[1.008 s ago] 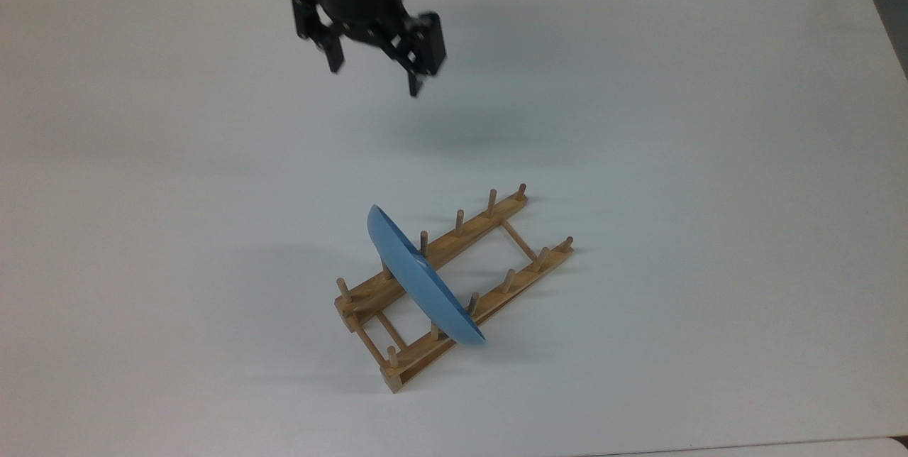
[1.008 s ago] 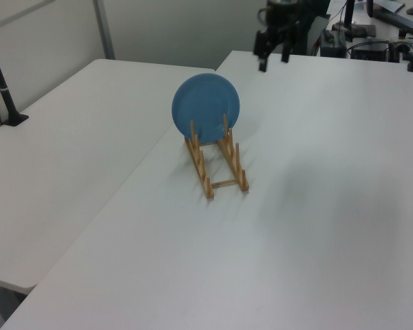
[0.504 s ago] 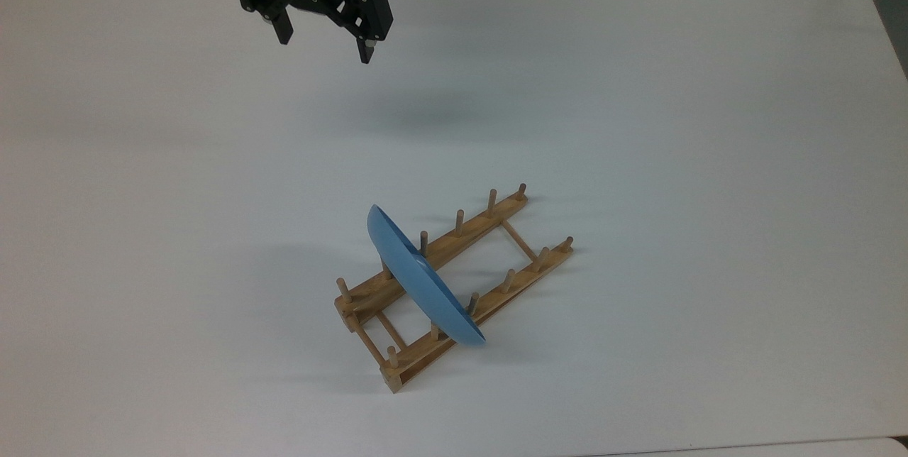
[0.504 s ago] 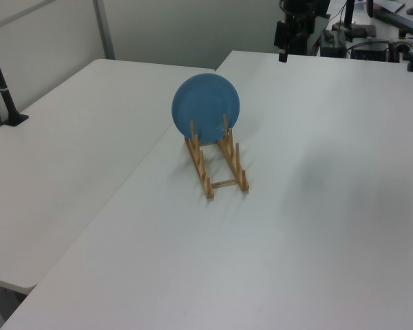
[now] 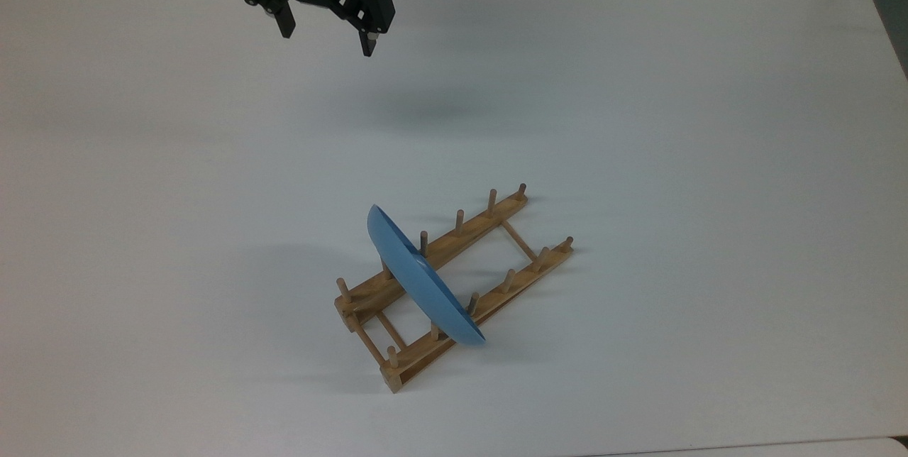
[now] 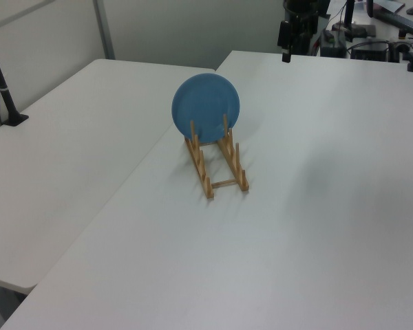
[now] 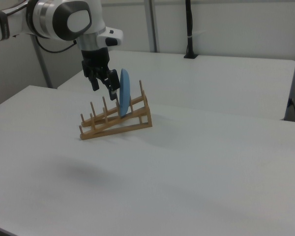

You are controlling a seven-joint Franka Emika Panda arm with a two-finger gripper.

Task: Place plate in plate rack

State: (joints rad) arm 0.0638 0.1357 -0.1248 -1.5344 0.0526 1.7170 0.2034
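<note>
In the top view my pincer hangs at the upper edge, over the far part of the white desk. Its two black fingers are spread apart with nothing between them: released. The plate is well apart from it, lower in the frame and a little toward the top view's right. It stands on edge in the rack, tilted, crossing both rails between pegs toward the rack's lower-left end. The rack lies diagonally, from lower left to upper right in the top view.

In the left view my pincer shows small near the top edge, above the far side of the desk, to the upper right of the plate. The plate faces the camera as a full blue disc, upright at the far end of the rack, with two pegs standing in front of its lower part.

In the right view my pincer hangs from the white arm, with its spread fingers pointing down. Here it overlaps the rack and sits just at the right view's left of the plate, which shows edge-on, standing among the pegs near the rack's raised end. I cannot judge depth in the right view.
</note>
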